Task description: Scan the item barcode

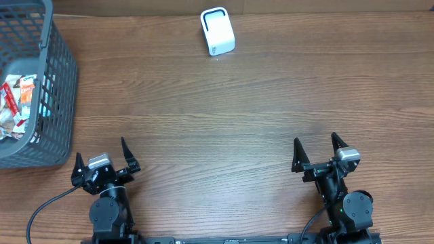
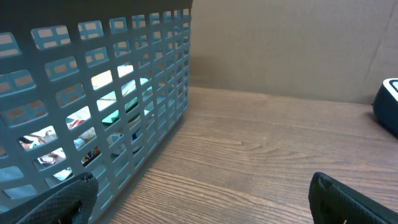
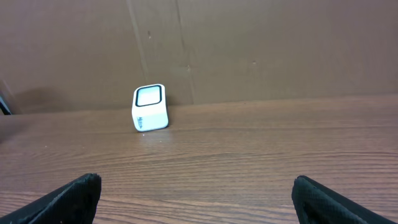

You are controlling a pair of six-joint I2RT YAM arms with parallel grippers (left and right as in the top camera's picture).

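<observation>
A small white barcode scanner [image 1: 218,31] with a dark-rimmed window stands at the back of the wooden table, also visible in the right wrist view [image 3: 150,108]. Packaged items [image 1: 19,107] lie inside a grey mesh basket [image 1: 60,88] at the far left; through the basket wall [image 2: 112,99] the left wrist view shows bits of colourful packaging. My left gripper [image 1: 103,158] stands open near the front edge, just right of the basket, holding nothing. Over at the front right, my right gripper [image 1: 317,150] is open too, with bare table between its fingers.
A brown cardboard wall [image 3: 249,50] runs behind the table's far edge. The scanner's edge [image 2: 388,106] shows at the right of the left wrist view. Bare wood lies between the arms and the scanner.
</observation>
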